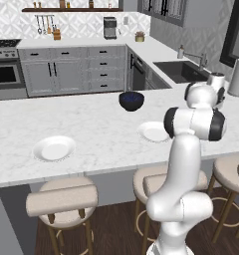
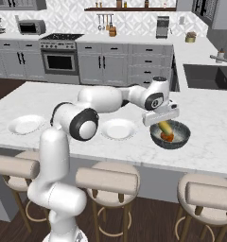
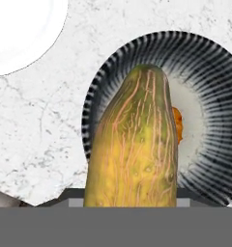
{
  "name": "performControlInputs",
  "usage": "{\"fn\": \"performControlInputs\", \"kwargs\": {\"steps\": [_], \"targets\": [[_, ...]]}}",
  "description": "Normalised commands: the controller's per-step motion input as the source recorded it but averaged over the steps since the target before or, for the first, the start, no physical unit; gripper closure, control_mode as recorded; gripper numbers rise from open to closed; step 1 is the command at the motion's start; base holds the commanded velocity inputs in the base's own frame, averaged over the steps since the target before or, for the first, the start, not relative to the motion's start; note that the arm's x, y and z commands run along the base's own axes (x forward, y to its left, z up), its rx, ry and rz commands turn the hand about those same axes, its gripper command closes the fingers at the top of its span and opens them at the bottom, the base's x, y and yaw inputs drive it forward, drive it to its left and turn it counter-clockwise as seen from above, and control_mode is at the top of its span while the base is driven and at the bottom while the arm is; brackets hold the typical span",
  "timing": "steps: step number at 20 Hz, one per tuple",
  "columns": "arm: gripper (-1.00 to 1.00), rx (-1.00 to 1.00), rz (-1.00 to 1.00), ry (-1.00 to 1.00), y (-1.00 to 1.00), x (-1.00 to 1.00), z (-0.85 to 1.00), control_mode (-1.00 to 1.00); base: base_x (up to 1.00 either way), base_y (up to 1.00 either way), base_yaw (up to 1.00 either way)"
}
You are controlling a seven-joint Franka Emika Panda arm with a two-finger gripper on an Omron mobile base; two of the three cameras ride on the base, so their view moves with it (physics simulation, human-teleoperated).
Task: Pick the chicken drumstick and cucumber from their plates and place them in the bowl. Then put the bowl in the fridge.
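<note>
Counter: white marble island top [image 1: 91, 129]
Seating: beige padded round stools [image 1: 61, 199]
Floor: dark wood planks [image 1: 116, 234]
Cabinets: grey panelled drawers [image 2: 103, 61]
Wall: patterned tile backsplash [image 1: 76, 27]

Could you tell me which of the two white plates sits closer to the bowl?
The plate right beside the bowl; the other plate lies far off near the counter's opposite end.

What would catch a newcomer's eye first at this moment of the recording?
The cucumber looms large in the hand view, held by the gripper right above the dark bowl on the marble counter. The orange-brown chicken drumstick already lies inside the bowl, under the cucumber. Two white plates sit on the same counter, with nothing on them.
</note>
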Motion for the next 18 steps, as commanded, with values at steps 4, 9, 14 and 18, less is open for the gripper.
{"fn": "performControlInputs", "kwargs": {"steps": [4, 9, 14, 18], "targets": [[1.0, 0.0, 0.0, 0.01, -0.08, 0.21, -0.37, -1.0, 0.0, 0.0, 0.0], [1.0, 0.0, 0.0, 0.0, -0.19, 0.0, -0.46, -1.0, 0.0, 0.0, 0.0], [-1.0, 0.0, 0.0, 0.0, 0.09, 0.17, -0.33, -1.0, 0.0, 0.0, 0.0], [-1.0, 0.0, 0.0, -0.05, 0.0, 0.31, -0.2, -1.0, 0.0, 0.0, 0.0]]}}
